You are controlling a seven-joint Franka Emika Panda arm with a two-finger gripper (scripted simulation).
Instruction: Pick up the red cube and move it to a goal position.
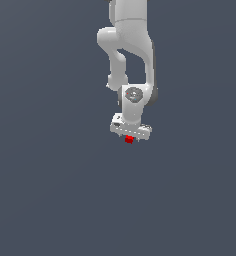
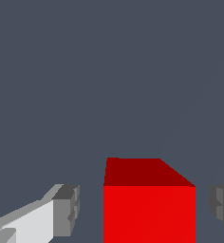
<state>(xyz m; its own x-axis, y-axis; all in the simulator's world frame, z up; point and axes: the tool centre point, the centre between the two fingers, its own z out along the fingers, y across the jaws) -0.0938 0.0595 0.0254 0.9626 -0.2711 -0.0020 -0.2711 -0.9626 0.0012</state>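
The red cube [image 2: 149, 209] fills the near part of the wrist view, with one bright face toward the camera and a darker face above it. It sits between the two fingers [image 2: 66, 211] of the claw [image 2: 144, 211]. A strip of grey shows between the cube and the finger pad on either side, so neither pad touches it; the gap on one side looks wider than on the other. The claw is spread apart around the cube, not clamped on it.

Beyond the cube, the wrist view shows only a flat, plain slate-grey counter [image 2: 109, 71].

In the exterior view, the claw [image 1: 130, 135] points straight down, and the red cube [image 1: 129, 139] appears as a tiny red speck right beneath its crossbar, between the fingers, which are too small to make out singly there. Above the cube, the white arm [image 1: 132, 50] rises in a bent column to the top edge of the frame. The same uniform grey counter [image 1: 50, 190] surrounds the cube on all sides. Whether the cube rests on it or hangs just above it cannot be told.
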